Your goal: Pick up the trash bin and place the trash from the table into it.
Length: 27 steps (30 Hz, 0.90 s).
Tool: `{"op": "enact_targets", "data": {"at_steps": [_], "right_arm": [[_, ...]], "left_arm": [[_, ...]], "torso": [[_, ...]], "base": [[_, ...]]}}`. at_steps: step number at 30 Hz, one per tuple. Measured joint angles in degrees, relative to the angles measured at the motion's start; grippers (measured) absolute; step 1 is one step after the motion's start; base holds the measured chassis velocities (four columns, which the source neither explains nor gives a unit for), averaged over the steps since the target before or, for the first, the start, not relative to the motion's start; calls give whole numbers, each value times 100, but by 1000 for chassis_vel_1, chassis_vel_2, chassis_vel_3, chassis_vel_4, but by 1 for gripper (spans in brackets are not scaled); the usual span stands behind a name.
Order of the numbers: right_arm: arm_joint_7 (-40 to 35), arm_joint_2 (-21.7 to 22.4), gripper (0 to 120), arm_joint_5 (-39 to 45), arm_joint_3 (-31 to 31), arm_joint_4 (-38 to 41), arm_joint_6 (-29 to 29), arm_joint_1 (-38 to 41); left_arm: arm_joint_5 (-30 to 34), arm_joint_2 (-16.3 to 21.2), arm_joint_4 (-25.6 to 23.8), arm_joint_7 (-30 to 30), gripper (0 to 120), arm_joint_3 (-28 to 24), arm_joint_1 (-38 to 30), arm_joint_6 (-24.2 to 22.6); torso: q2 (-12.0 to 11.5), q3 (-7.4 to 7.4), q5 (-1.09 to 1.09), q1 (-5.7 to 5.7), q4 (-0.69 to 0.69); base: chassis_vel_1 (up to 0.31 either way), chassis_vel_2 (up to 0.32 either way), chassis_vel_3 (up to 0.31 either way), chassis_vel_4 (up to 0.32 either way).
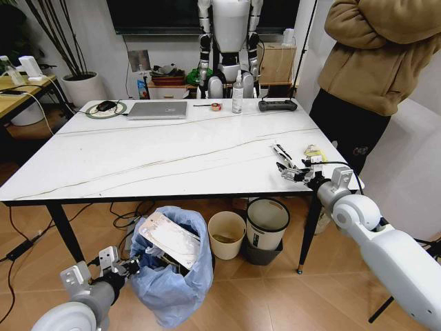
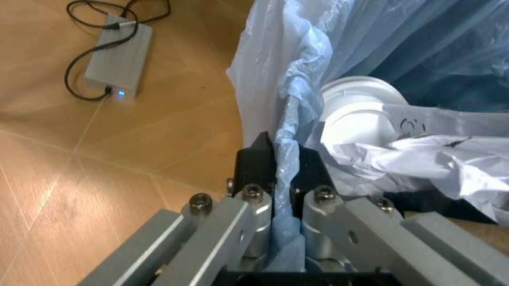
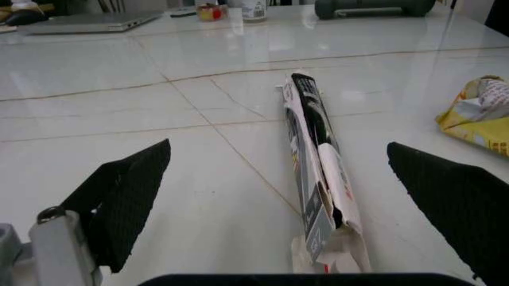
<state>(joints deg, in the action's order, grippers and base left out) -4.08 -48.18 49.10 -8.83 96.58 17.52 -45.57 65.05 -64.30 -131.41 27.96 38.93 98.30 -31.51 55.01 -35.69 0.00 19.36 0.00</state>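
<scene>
The trash bin (image 1: pixel 172 279), lined with a crinkled light-blue bag, stands on the floor in front of the table (image 1: pixel 172 158). My left gripper (image 1: pixel 134 264) is shut on its bag rim (image 2: pixel 278 119). Inside lie a flat pale package (image 1: pixel 169 238), a white cup (image 2: pixel 358 110) and crumpled paper (image 2: pixel 433 161). My right gripper (image 1: pixel 293 171) hovers open over the table's right front corner. A long flattened box (image 3: pixel 318 179) lies between its fingers (image 3: pixel 127 196), untouched. A yellow wrapper (image 3: pixel 477 116) lies just beside it (image 1: pixel 315 153).
A cream bucket (image 1: pixel 226 234) and a grey-and-white bin (image 1: pixel 267 231) stand under the table. At its far edge are a laptop (image 1: pixel 157 109), a tape roll (image 1: pixel 216 107), a spray bottle (image 1: pixel 238 93) and a controller (image 1: pixel 277 105). A person (image 1: pixel 372 69) stands right. A power brick (image 2: pixel 119 59) lies on the floor.
</scene>
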Motion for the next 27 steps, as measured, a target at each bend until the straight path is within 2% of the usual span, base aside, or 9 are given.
{"op": "enact_targets", "data": {"at_steps": [15, 21, 22, 25, 26, 27], "right_arm": [[140, -33, 98, -8, 229, -399, -89, 243], [142, -48, 74, 2, 280, -508, -128, 302], [142, -48, 74, 2, 280, -508, -128, 302], [142, -49, 63, 11, 293, -547, -135, 329], [141, -49, 55, 19, 294, -568, -138, 337], [141, -49, 55, 19, 294, -569, -138, 338]], "left_arm": [[22, 1, 55, 6, 0, 20, -23, 2], [34, 3, 59, 9, 0, 25, -35, 2], [34, 3, 59, 9, 0, 25, -35, 2], [37, 4, 63, 10, 0, 27, -44, 2], [40, 5, 64, 10, 0, 28, -53, 3], [40, 5, 64, 10, 0, 28, -53, 3]], "torso": [[0, 0, 0, 0, 0], [0, 0, 0, 0, 0], [0, 0, 0, 0, 0], [0, 0, 0, 0, 0], [0, 0, 0, 0, 0], [0, 0, 0, 0, 0]], "base": [[0, 0, 0, 0], [0, 0, 0, 0], [0, 0, 0, 0], [0, 0, 0, 0], [0, 0, 0, 0], [0, 0, 0, 0]]}}
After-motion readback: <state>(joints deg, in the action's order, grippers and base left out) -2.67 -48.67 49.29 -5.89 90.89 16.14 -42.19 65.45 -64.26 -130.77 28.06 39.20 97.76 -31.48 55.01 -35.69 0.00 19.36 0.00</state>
